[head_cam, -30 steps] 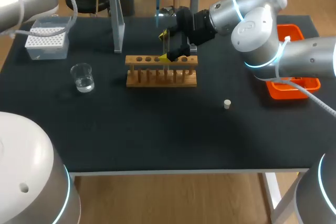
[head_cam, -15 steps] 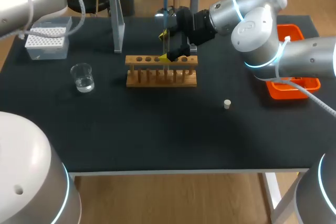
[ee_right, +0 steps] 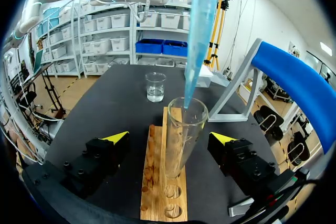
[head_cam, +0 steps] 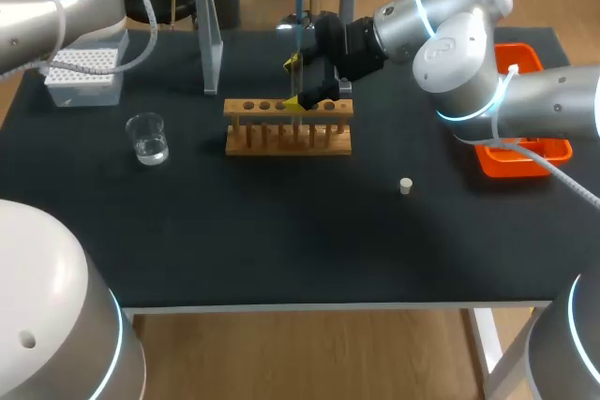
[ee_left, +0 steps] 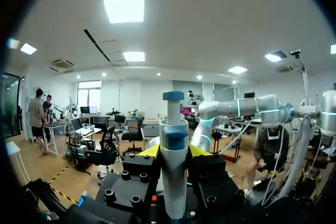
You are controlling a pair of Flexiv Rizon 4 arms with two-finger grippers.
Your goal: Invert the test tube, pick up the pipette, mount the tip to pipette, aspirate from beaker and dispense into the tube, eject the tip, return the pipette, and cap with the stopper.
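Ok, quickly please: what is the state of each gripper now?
Left gripper: closed on the pipette.
Right gripper: open around the test tube, not touching it.

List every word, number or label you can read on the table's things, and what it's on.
No text is readable in any view.
The pipette shows no print.
Any marks on the beaker are too small to read.

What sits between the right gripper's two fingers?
The test tube, in the wooden rack, clear of both fingers; the pipette tip reaches its mouth. Right wrist view.
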